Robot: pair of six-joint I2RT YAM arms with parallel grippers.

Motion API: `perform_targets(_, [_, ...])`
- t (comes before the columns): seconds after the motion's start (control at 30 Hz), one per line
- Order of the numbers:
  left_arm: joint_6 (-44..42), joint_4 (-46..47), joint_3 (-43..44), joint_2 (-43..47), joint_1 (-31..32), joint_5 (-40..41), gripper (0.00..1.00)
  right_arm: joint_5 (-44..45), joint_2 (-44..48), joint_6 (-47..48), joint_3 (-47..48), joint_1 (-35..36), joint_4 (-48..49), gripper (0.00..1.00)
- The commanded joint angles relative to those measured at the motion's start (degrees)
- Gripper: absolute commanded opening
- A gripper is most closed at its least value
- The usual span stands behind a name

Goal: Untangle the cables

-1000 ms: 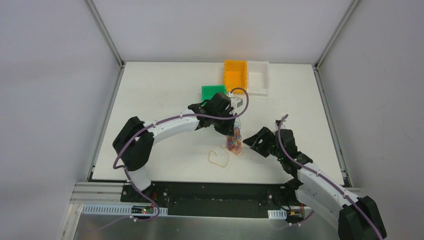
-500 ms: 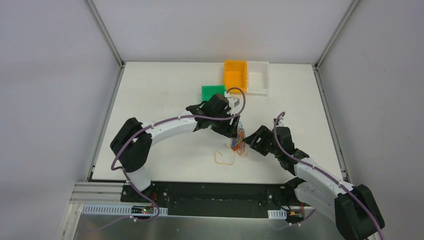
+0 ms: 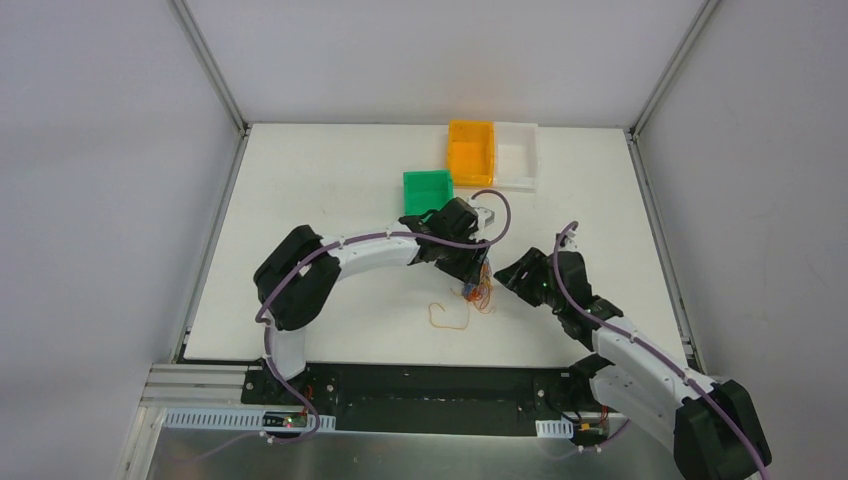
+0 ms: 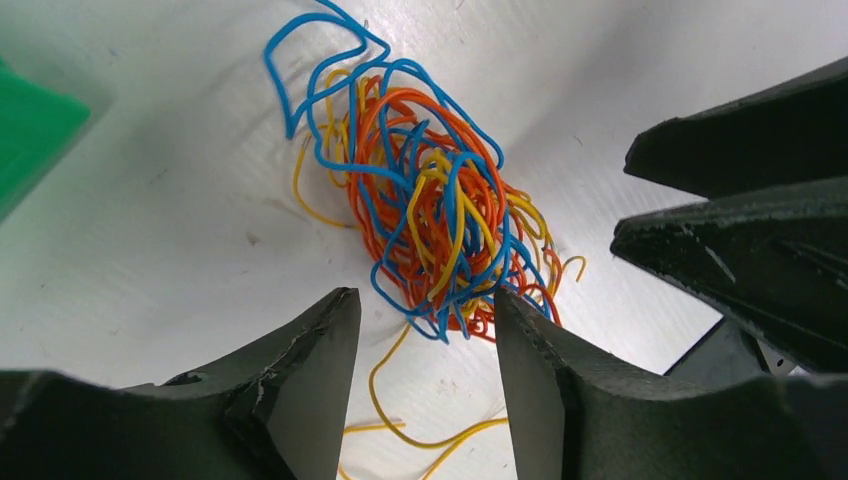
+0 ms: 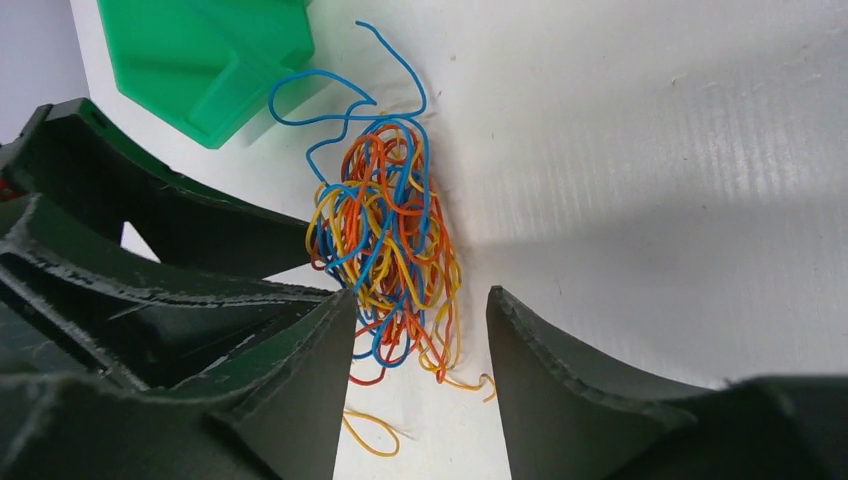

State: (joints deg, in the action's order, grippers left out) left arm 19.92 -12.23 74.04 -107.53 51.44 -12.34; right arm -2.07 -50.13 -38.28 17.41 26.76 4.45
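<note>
Left wrist view: left gripper (image 4: 422, 297) and right gripper (image 5: 418, 296), jaws apart (nothing pinched), flank the tangled cables (image 4: 430, 210), presumably to draw strands opposite ways.

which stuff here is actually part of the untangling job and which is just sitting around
Part of the job:
- tangled cables
- loose yellow-orange strand on the table beside the tangle
- left gripper and right gripper, both open at the tangle

Just lying about:
- green bin
- orange bin
- white bin
</note>
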Motion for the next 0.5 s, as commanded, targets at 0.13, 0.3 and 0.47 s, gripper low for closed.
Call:
perform_targets(0.13, [-0.5,1.7,3.9,-4.6,0.1,-0.4,0.0,-2.9,-3.6,1.5,1.1,-0.1,3.1,0.53])
perform_targets(0.3, [2.6,9.8,-2.9,0.5,-2.3,-7.3,0.0,-6.4,-6.3,3.1,1.2,-0.1,6.3,0.51])
perform_targets(0.47, [10.4,24.1,-9.9,1.4,-6.9,-21.9,0.0,-9.3,-11.7,6.0,3.7,0.0,7.1,0.57])
